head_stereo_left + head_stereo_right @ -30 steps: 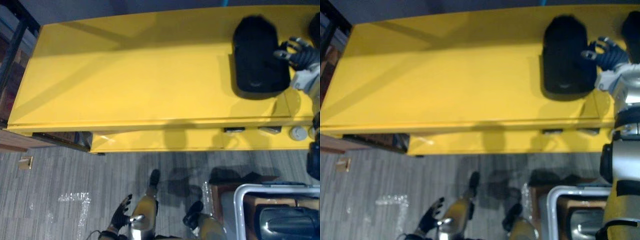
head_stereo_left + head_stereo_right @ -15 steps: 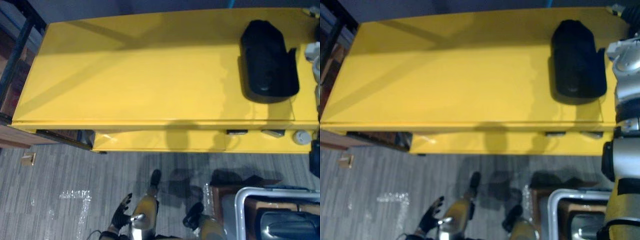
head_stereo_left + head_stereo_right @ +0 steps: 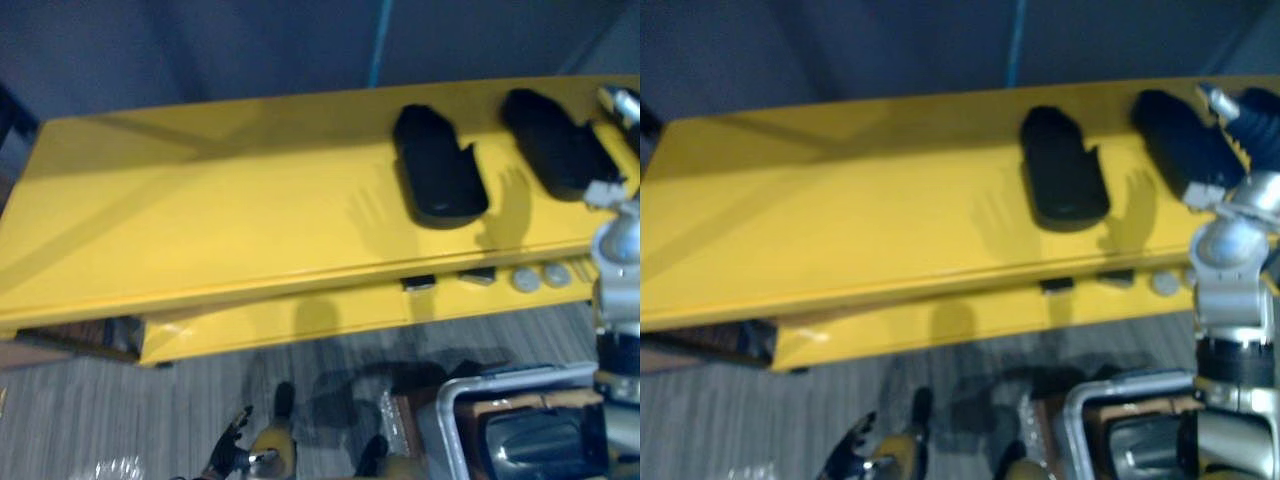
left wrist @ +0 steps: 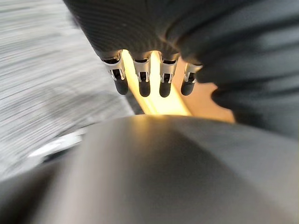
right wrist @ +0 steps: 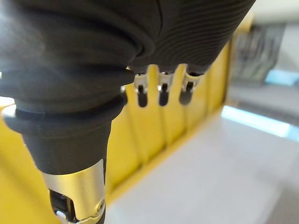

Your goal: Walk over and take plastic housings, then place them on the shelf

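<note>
Two black housings lie flat on the yellow shelf (image 3: 200, 230): one (image 3: 440, 180) right of centre, one (image 3: 552, 145) near the right end; close together, not touching; both lie slightly aslant to the shelf's front edge. A third housing (image 3: 530, 440) sits in a grey-rimmed bin (image 3: 445, 425) on the floor, lower right.

Right hand (image 3: 1252, 135) is up at the right end of the shelf, raised well above it, fingers pointing up. In its wrist view the fingers (image 5: 161, 93) are straight and hold nothing, with yellow shelf past them. Left hand (image 3: 232, 456) hangs low over the floor; fingers (image 4: 142, 84) straight, empty.

Handling, as judgement: a moulded plastic shell, so probably stiff and light; a hollow body, more bulk than weight. The domed top looks smooth and likely slick, so a pinch on the crown could slide off. Better to span the narrow width, thumb on one long side and fingers on the other, about mid-length so it does not tip. The notch on one side of the centre housing may give a fingerhold. Not fragile, I think, though a drop could scuff or crack an edge; set it down flat, clear of its neighbours.
</note>
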